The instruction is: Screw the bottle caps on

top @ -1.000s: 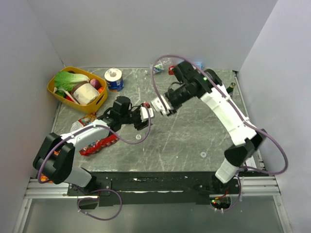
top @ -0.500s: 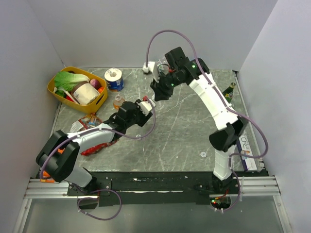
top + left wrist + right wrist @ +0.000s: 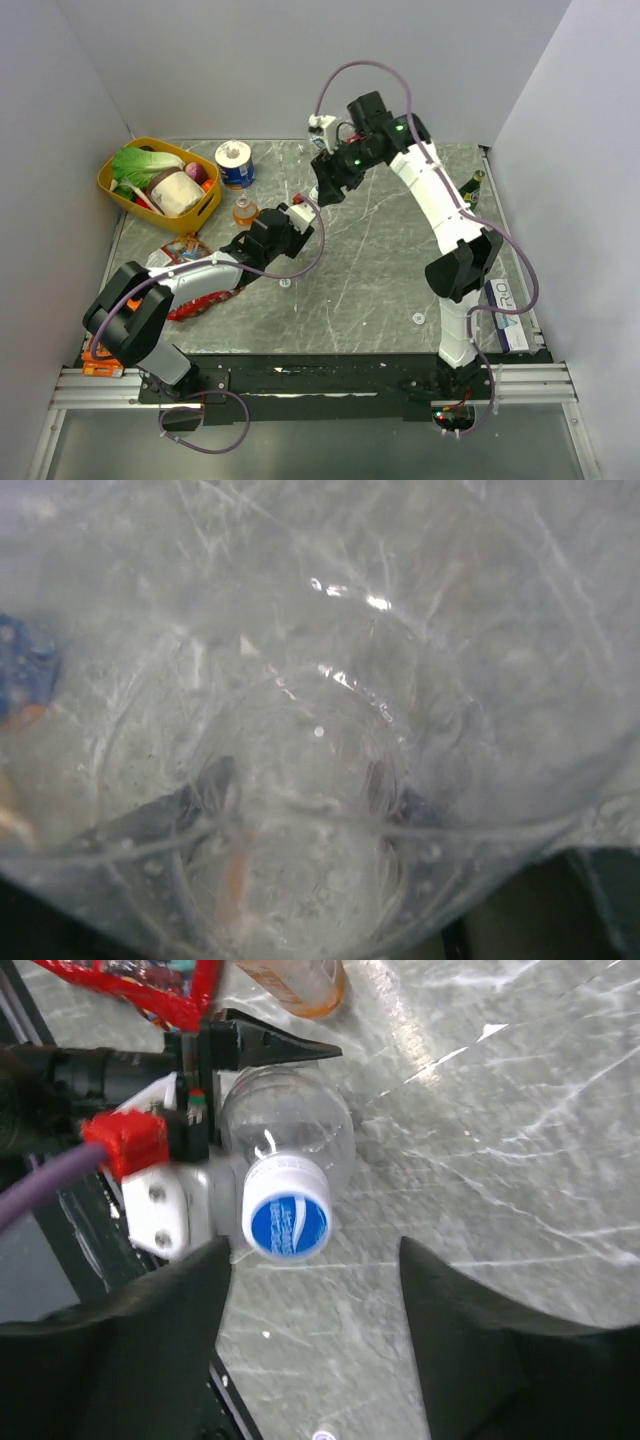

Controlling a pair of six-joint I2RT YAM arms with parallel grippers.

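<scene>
Clear plastic fills the left wrist view: the water bottle (image 3: 300, 1125) is clamped in the left claw (image 3: 297, 218), whose dark fingers (image 3: 195, 805) show blurred through its wall low in the frame. A blue scrap of label at the left edge of that view is too smeared to read.

In the right wrist view the cap (image 3: 287, 1216) sits on the bottle's neck at centre frame. It is white with a round blue logo crossed by white strokes that do not read as letters. How tight it is cannot be told. The right claw (image 3: 310, 1260) stands wide apart, one finger at lower left and one at lower right, gripping nothing. The cap lies just above the gap between them, touching neither.

In the top view the orange bottle (image 3: 245, 211) stands on the counter (image 3: 380, 290) left of centre, near the left claw. A box (image 3: 500, 308) at the counter's lower right shows the letters "RIO". A green bottle (image 3: 470, 190) is at the right edge.
</scene>
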